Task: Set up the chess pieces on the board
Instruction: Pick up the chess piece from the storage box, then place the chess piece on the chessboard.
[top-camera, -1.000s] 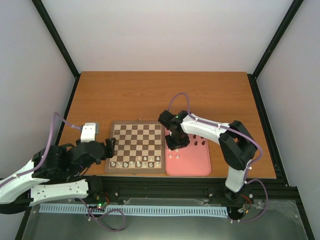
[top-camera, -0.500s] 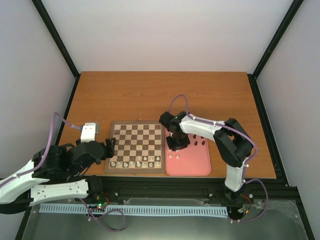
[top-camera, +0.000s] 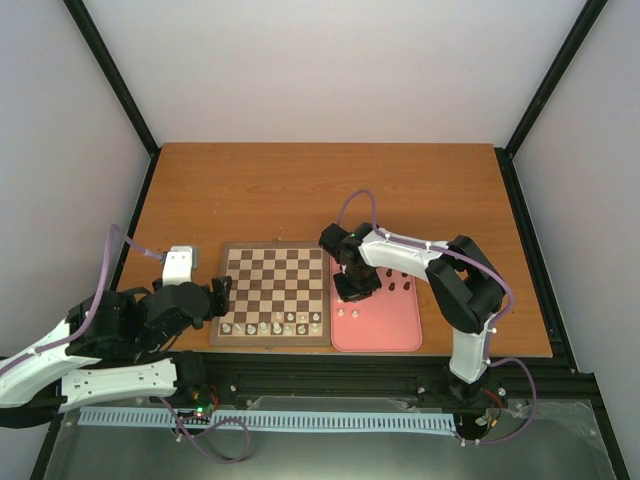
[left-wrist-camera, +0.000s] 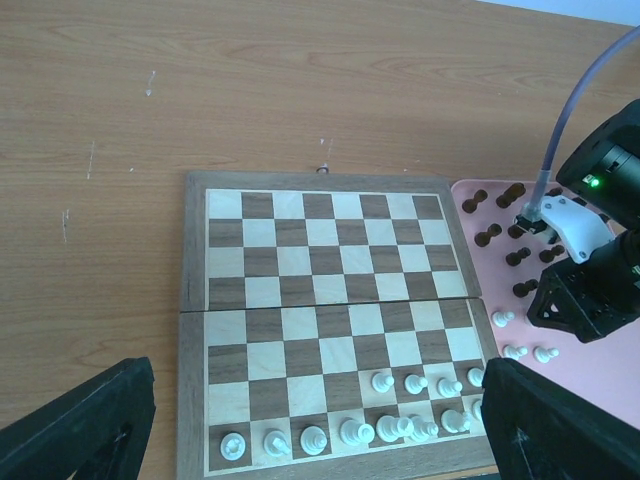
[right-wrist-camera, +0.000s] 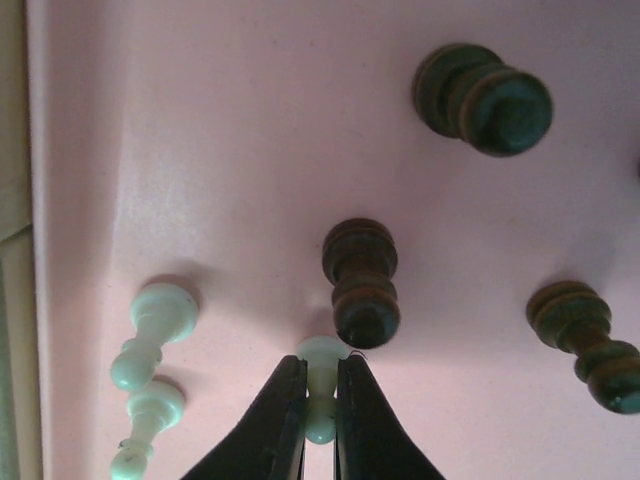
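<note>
Pinching a white piece (right-wrist-camera: 319, 352) between fingers (right-wrist-camera: 285, 405) that are shut tight on its stem, the right gripper (right-wrist-camera: 320, 372) is sitting low over the pink tray (right-wrist-camera: 200, 120), on the side nearest the board (left-wrist-camera: 320, 260). The held piece is touching the tray, just beside a dark piece (right-wrist-camera: 362, 280). Two white pieces (right-wrist-camera: 150, 335) are standing to its left, with more dark pieces (right-wrist-camera: 485, 98) farther out. The left gripper (top-camera: 221, 298) is hanging wide open and holding nothing, just off the board's left edge. The board is lying on the table (top-camera: 300, 190), touching the tray's left side. White pieces on the board (left-wrist-camera: 400, 428) are filling the near row, and four are standing in the second row at the tray end.
</note>
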